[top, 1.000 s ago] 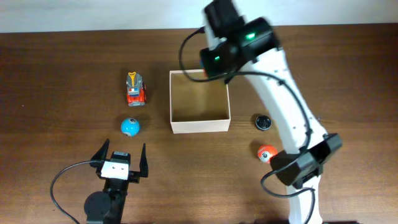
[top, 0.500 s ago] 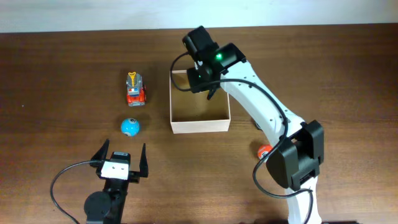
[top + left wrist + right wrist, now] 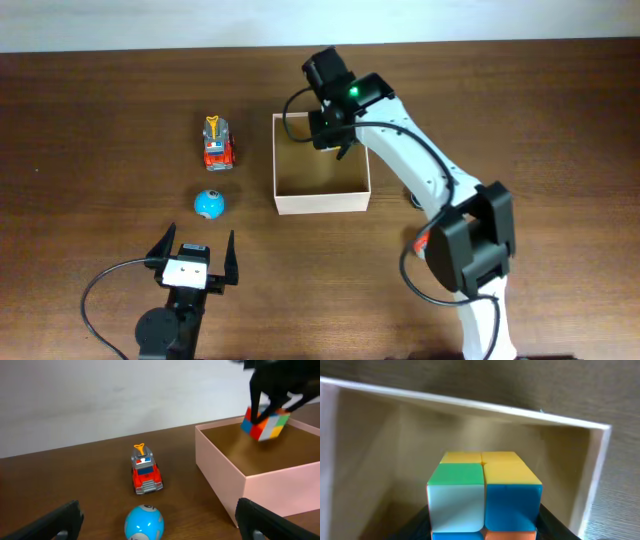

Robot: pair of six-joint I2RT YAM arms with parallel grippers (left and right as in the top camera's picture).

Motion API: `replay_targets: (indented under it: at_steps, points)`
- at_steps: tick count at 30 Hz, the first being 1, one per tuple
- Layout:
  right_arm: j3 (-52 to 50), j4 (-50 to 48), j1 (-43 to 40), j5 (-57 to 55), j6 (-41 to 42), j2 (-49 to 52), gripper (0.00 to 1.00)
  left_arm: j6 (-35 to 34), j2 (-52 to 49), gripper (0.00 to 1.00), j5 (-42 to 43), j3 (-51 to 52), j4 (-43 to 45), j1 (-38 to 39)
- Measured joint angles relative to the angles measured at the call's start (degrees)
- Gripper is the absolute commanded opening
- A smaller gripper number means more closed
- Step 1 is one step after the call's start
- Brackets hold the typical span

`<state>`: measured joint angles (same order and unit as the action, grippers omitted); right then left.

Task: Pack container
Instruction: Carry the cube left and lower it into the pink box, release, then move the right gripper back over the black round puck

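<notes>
Overhead, the square cream-walled cardboard container sits centrally on the brown wooden surface. Over its far side, the right fingers are clamped on a multicoloured puzzle cube. Left of the container lie a red toy truck and a blue ball. The left fingers, nearer, stand apart.

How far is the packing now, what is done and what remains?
Done: nothing seems packed; the container floor looks bare. In hand: the right claw holds a multicoloured cube above the container. Left: the toy truck, the blue ball and an orange ball half hidden by the arm lie outside it. The left claw is open.
</notes>
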<state>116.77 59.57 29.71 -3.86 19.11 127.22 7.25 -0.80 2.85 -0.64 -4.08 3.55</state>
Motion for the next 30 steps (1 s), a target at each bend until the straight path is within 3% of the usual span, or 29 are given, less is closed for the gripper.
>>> replay_targets:
  at_steps: [10, 21, 26, 30]
  points:
    - [-0.5, 0.1, -0.1, 0.0, 0.2, 3.7, 0.56, 0.0, 0.0, 0.99, 0.0, 0.0, 0.0, 0.0]
    - [1.2, 2.7, -1.5, 0.0, 0.3, 3.7, 0.7, 0.0, 0.0, 0.99, 0.0, 0.0, 0.0, 0.0]
    - [14.1, 8.5, -2.2, 0.0, -0.8, 3.7, 0.79, 0.0, 0.0, 0.99, 0.0, 0.0, 0.0, 0.0]
    - [31.4, 15.6, -2.2, -0.2, -3.0, 3.5, 0.99, 0.0, 0.0, 0.99, 0.0, 0.0, 0.0, 0.0]
